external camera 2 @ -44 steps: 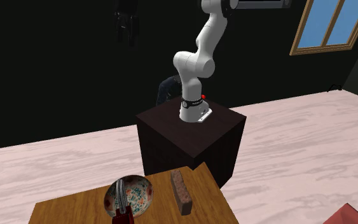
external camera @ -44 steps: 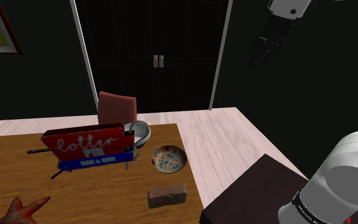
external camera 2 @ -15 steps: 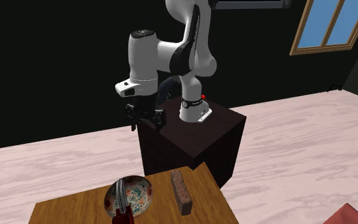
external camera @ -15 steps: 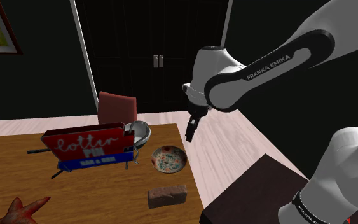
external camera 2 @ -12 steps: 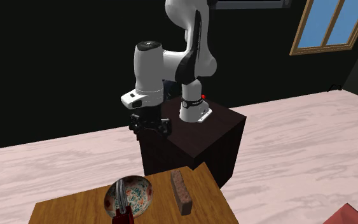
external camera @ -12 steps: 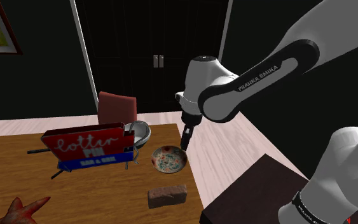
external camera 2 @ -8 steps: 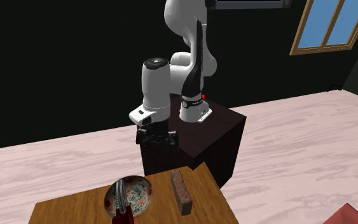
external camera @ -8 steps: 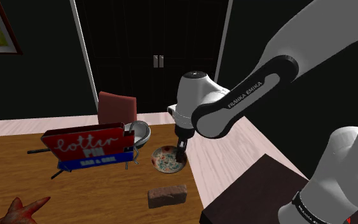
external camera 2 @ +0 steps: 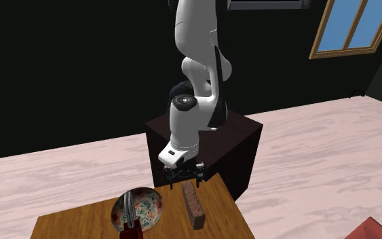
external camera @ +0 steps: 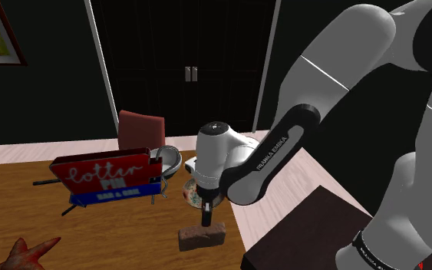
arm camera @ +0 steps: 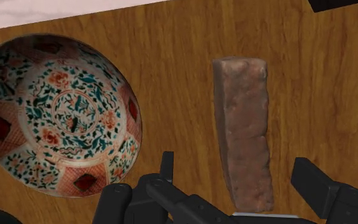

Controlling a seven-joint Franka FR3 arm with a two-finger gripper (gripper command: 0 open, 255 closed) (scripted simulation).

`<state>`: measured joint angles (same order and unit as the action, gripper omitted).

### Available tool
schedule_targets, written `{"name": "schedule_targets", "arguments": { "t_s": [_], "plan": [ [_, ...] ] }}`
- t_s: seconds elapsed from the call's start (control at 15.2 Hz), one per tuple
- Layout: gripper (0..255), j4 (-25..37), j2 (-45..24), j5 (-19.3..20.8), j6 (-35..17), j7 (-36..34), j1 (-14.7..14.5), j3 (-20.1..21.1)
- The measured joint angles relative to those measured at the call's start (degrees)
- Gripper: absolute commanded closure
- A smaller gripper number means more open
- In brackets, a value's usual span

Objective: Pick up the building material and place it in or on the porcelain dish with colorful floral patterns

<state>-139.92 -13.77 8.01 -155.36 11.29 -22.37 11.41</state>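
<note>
- Two black fingers of my gripper (external camera 2: 184,180) stand wide apart and have hold of nothing. The brick (arm camera: 242,159) lies below and between them, untouched.
- It rests flat on the wooden surface (arm camera: 171,70), near the edge on my stand's side. It is just beside the patterned dish (arm camera: 56,114) but apart from it.
- In shape the brick is a long, narrow block, reddish-brown and mottled, with rough, grainy faces and slightly worn corners.
- I judge it stiff and rather heavy for its bulk, so it will not give under my fingers. The coarse faces should hold well rather than slip.
- The place to take it is across the narrow width, on the two long side faces. Close to mid-length is best, so neither end sags and tips it out.
- My fingers already straddle that narrow width. From the wrist view they may sit nearer one end than the middle, though I cannot be sure.
- The dish is a round bowl with a glossy white ground, blue-green tendrils, red blossoms and red panels around the rim.
- I take it to be brittle. A hard brick dropped in could chip it, so the brick should be lowered gently.
</note>
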Motion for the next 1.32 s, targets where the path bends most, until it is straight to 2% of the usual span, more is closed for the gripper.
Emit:
{"name": "schedule_targets", "arguments": {
  "t_s": [0.33,0.79,1.19,1.25,1.32],
  "plan": [
    [0,3.0,-7.28,3.74,-3.1,-1.4,-3.3,-0.26],
    [0,4.48,-13.14,6.3,-7.4,-3.08,-5.19,-2.65],
    [0,4.7,-13.77,6.53,-7.86,-3.26,-5.41,-2.93],
    [255,4.7,-13.77,6.53,-7.86,-3.26,-5.41,-2.93],
    [255,4.7,-13.77,6.53,-7.86,-3.26,-5.41,-2.93]
  ]
}}
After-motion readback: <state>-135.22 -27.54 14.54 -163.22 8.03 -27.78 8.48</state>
